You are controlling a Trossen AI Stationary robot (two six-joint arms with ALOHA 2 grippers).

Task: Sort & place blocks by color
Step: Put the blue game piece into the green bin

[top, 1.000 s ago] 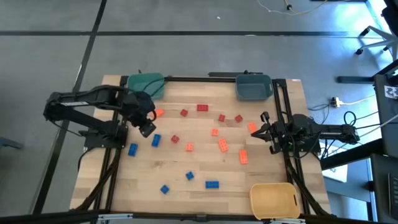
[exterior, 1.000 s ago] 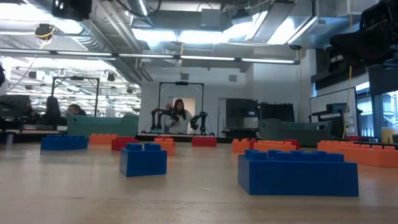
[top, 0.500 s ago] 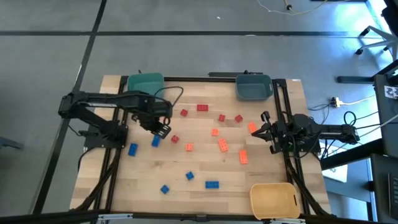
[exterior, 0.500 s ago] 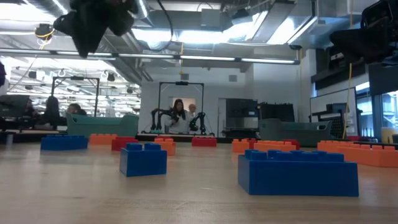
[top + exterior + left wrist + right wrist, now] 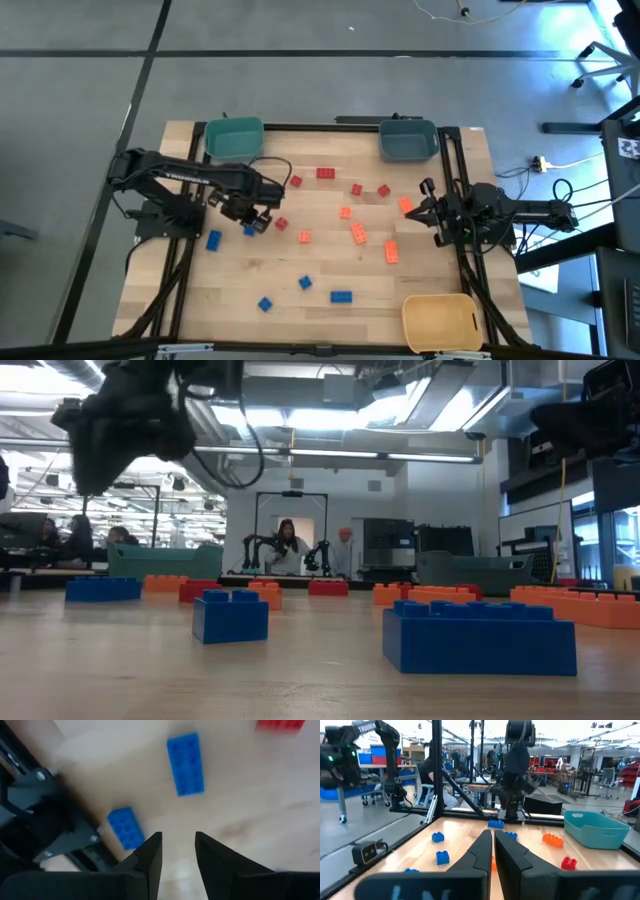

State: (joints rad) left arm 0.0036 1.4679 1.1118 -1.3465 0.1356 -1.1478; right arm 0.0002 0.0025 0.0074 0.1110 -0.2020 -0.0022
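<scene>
Small blue, red and orange blocks lie scattered flat on the wooden table [image 5: 430,270]. My left gripper [image 5: 258,216] points down, open and empty, above a long blue block [image 5: 250,229] [image 5: 185,764]. A second blue block [image 5: 213,239] [image 5: 125,825] lies nearer the table's left edge, and a red block [image 5: 281,223] just to the right. In the low view my left gripper [image 5: 95,480] hangs well above the tabletop. My right gripper [image 5: 425,212] [image 5: 492,851] waits shut and level at the table's right side.
A teal bin [image 5: 233,138] stands at the far left, a grey-blue bin [image 5: 408,139] at the far right, and a yellow bin [image 5: 440,320] at the near right corner. Red blocks [image 5: 325,173] and orange blocks [image 5: 357,233] fill the middle. More blue blocks [image 5: 341,296] lie near the front.
My left gripper has come down toward the table and reached a little toward its right edge. It has tipped from a slant to pointing steeply down and has rolled, and now hangs over the long blue block. No block has moved.
</scene>
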